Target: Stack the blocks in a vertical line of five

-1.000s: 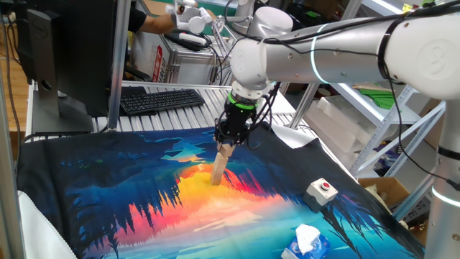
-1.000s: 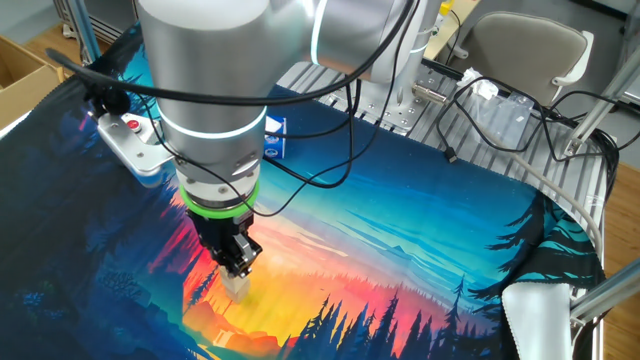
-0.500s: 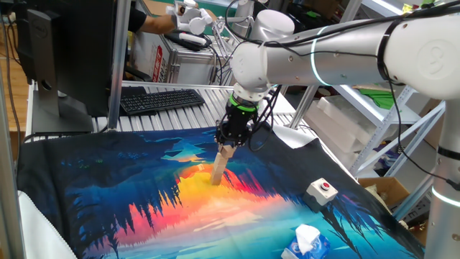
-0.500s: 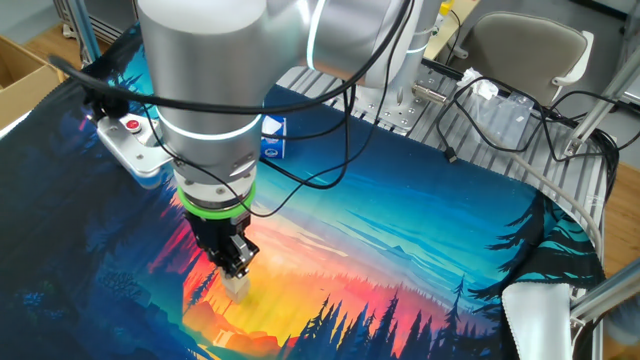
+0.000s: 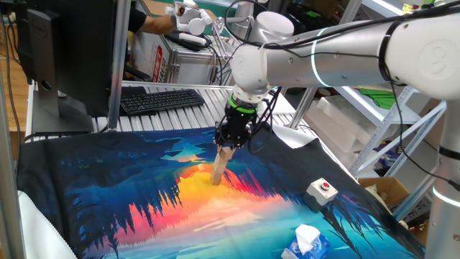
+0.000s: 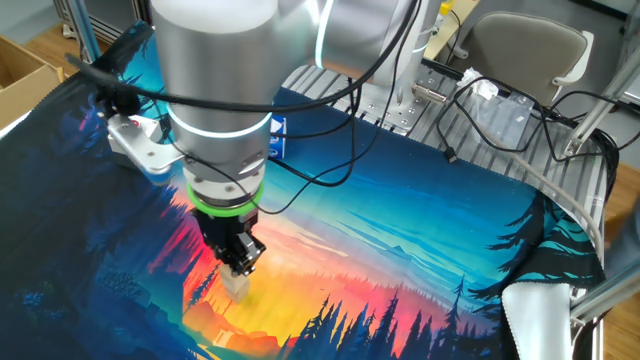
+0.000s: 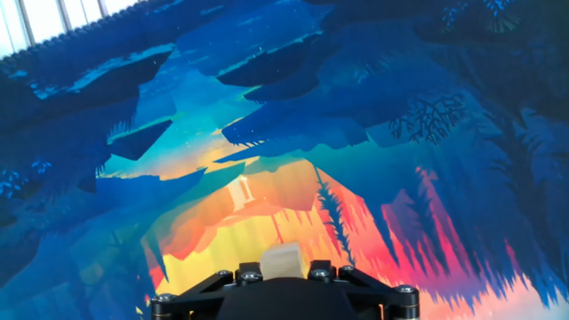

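A narrow column of pale tan wooden blocks (image 5: 219,170) stands on the orange part of the printed mat, looking slightly tilted in this view. My gripper (image 5: 227,147) sits right on top of the column, shut on the top block. From the other side the gripper (image 6: 240,268) hangs over the blocks (image 6: 236,285), and only the lower part of the stack shows beneath it. In the hand view the top block (image 7: 283,259) sits between the jaws of the gripper (image 7: 283,267), and the blocks below it are hidden.
A white box with a red button (image 5: 321,190) lies at the mat's right side. A blue-and-white carton (image 5: 305,242) sits at the front right. Behind the mat are a keyboard (image 5: 159,99) and a monitor (image 5: 68,50). The arm hides none of the white box (image 6: 140,152) in this view.
The arm's upper body has shifted slightly, now covering the red button in the other fixed view. The gripper and the stack have stayed in about the same place.
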Controlling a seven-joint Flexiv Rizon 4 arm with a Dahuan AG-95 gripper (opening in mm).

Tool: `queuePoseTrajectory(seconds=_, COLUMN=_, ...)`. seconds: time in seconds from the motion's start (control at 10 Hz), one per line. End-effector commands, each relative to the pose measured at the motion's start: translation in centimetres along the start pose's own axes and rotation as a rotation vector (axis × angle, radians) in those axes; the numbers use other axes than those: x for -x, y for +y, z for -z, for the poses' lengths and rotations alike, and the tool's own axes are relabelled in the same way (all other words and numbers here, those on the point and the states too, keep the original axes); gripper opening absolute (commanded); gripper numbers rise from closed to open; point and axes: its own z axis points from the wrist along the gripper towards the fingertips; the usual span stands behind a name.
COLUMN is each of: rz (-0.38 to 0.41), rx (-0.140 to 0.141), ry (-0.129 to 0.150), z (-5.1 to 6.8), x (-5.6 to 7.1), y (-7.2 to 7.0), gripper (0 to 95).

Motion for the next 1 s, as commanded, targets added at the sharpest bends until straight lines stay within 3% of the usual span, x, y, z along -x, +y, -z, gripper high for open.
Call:
queuePoseTrajectory(seconds=0.1, rz=-0.008, rx=0.006, ry=0.006, z=-0.04, x=0.11, y=0.12, gripper=0.0)
queuePoseTrajectory(seconds=0.7, rz=-0.025, rx=0.001, ry=0.018, z=-0.09, x=0.07, y=0.15, gripper=0.0)
queuePoseTrajectory(seconds=0.8, rz=-0.026, rx=0.001, ry=0.018, z=-0.11, x=0.08, y=0.17, gripper=19.0)
queuePoseTrajectory(seconds=1.0, rz=-0.031, rx=0.000, ry=0.017, z=-0.17, x=0.08, y=0.20, gripper=19.0)
